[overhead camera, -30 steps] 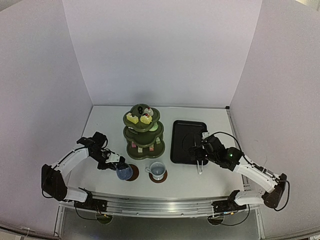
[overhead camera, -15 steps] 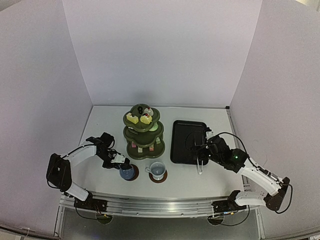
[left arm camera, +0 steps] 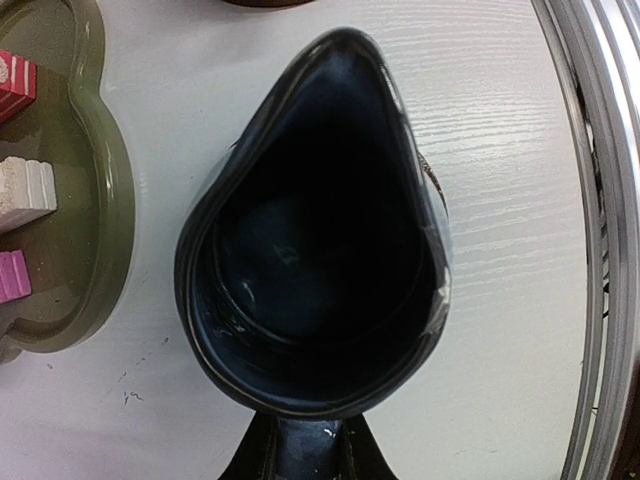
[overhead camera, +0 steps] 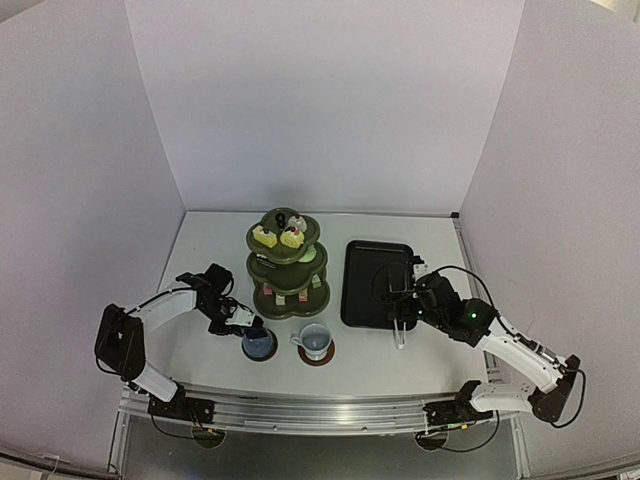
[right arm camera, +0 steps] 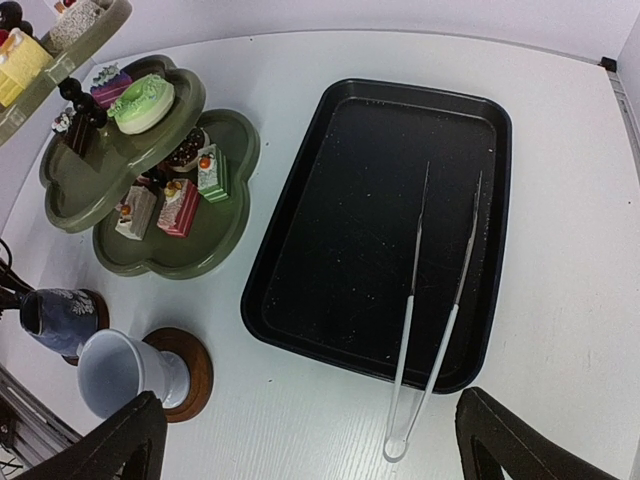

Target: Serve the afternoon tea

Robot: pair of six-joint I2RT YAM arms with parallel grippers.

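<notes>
Green and scalloped, one three-tier stand [overhead camera: 287, 262] is seen, loaded with small cakes [right arm camera: 140, 100] that are too hidden to be counted surely. Two mugs are counted, a dark blue mug [overhead camera: 258, 343] and a pale mug [overhead camera: 316, 340], each over one of two brown saucers [overhead camera: 322, 357]. One black tray [right arm camera: 360, 230] and one pair of tongs [right arm camera: 407, 330] are present. The dark blue mug is clamped by the left gripper [overhead camera: 243, 326]. The right gripper [overhead camera: 404, 297] is held wide apart above the tongs. Since a second ago, the dark blue mug has been shifted rightward over its saucer.
</notes>
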